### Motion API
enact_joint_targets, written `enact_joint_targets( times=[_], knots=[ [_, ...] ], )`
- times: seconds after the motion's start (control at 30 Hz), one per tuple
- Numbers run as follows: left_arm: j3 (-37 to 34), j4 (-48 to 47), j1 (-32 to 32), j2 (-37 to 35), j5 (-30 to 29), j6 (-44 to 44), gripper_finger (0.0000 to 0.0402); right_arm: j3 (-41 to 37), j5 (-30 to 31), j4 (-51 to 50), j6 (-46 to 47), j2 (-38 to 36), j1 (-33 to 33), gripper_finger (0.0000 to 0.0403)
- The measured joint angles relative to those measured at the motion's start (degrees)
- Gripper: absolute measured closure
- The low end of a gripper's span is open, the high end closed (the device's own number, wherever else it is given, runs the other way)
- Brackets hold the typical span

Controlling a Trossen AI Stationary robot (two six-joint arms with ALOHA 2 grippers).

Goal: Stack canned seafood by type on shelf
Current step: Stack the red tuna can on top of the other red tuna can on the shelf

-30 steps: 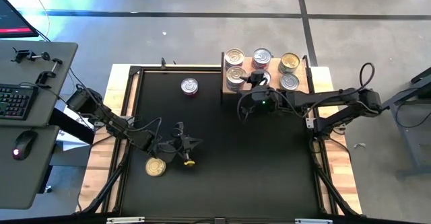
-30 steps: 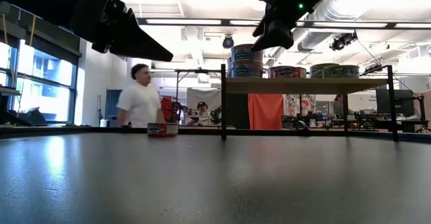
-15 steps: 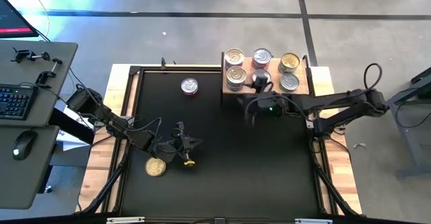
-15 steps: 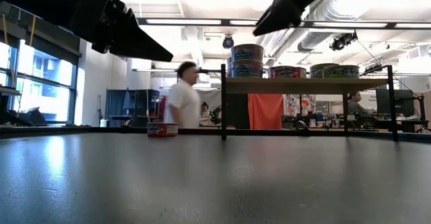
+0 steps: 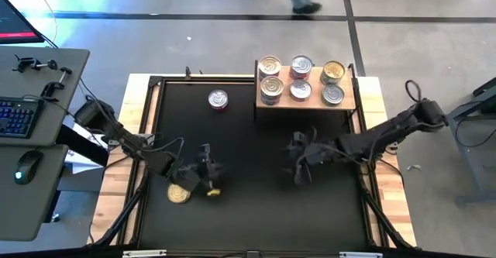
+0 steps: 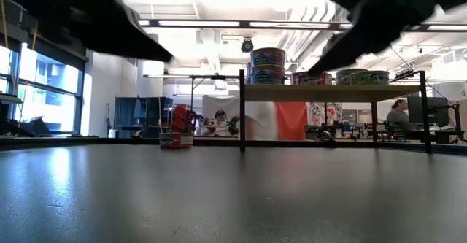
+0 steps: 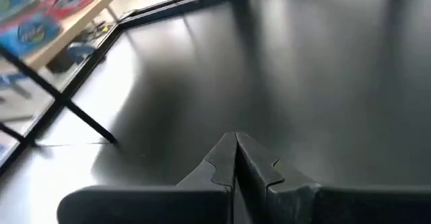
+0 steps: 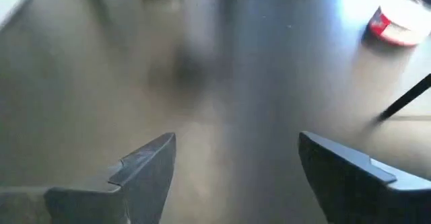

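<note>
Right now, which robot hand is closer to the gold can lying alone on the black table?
Left. The left gripper hovers right beside the gold can; the right gripper is far across the table.

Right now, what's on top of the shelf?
At least seven tins sit on the shelf. The low view shows one stack two high. How the tins are sorted by type cannot be told.

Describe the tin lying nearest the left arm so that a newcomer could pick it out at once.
Start at the black table and go to its near-left part, away from the wooden shelf at the far edge. There one gold-topped tin lies flat beside the shut left hand. The only other loose tin, the red-sided tin, has a silver top and sits by the shelf.
</note>
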Motion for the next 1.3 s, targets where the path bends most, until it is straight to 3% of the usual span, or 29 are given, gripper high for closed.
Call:
enact_joint_targets(
  times=[0.13, 0.33, 0.43, 0.53, 0.63, 0.9, 1.1, 1.2, 1.3],
  knots=[
    [4.28, -18.03, -2.57, -6.12, -1.20, -4.11, 0.0402, -9.31, 4.49, 16.04, 6.34, 0.95, 4.35, 0.0100],
    [11.07, -44.89, -2.71, -14.36, -1.47, -25.08, 0.0402, -15.34, 16.22, 31.38, 9.00, 5.10, 10.02, 0.0100],
    [11.69, -50.33, 0.96, -17.20, -2.42, -29.32, 0.0400, -14.49, 20.02, 32.08, 8.90, 7.30, 11.20, 0.0100],
    [11.69, -51.96, 7.07, -18.25, 0.79, -25.66, 0.0386, -13.52, 20.95, 32.58, 8.52, 9.14, 11.31, 0.0100],
    [10.03, -49.54, 14.34, -17.59, 3.99, -18.49, 0.0354, -12.84, 20.94, 33.28, 8.46, 11.01, 11.24, 0.0100],
    [2.14, -30.03, 35.49, -13.07, 17.99, 4.75, 0.0262, -12.39, 21.59, 35.98, 8.67, 14.61, 11.24, 0.0100],
    [-0.60, -17.27, 47.54, -6.75, 23.22, 22.39, 0.0257, -12.39, 22.27, 37.05, 8.95, 15.27, 11.19, 0.0100],
    [-0.75, -11.67, 52.66, -1.86, 27.82, 27.85, 0.0265, -12.39, 23.20, 37.22, 8.65, 15.33, 11.17, 0.0100],
    [-0.79, -6.24, 56.60, 3.06, 28.34, 31.76, 0.0270, -12.39, 23.34, 37.22, 8.90, 15.33, 11.13, 0.0100]
  ],
)
